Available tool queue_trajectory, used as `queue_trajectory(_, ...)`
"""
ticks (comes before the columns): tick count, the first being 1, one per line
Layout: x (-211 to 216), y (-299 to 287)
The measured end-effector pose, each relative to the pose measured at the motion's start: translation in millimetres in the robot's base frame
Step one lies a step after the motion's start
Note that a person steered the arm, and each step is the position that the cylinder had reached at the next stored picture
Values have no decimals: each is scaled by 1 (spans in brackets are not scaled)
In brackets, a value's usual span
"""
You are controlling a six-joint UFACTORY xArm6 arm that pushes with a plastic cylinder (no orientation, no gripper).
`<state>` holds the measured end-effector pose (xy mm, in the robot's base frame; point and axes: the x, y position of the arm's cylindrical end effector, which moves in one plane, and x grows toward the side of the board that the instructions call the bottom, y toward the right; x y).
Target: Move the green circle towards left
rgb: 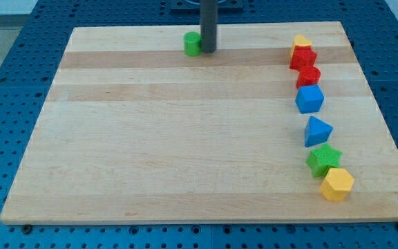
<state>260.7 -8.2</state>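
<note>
Tip (208, 51) touches green circle (193, 44) on its right, near board (185, 152) top edge.

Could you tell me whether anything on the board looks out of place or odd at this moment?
Nothing looks damaged or spilled. The green circle sits alone near the view's top edge of the board, far from the other blocks, which line the view's right side. My tip is right beside it, on its right.

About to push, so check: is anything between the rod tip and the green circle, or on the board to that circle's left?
Nothing visible: my tip sits against the green circle on its right, with no blocks left of it.
</note>
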Motion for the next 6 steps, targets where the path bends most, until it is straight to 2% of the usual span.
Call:
queue_trajectory(1,-30,15)
queue_trajectory(2,-63,97)
queue_trajectory(3,-56,136)
queue_trajectory(4,-26,51)
queue_trajectory(5,-21,-68)
queue_trajectory(6,-31,-83)
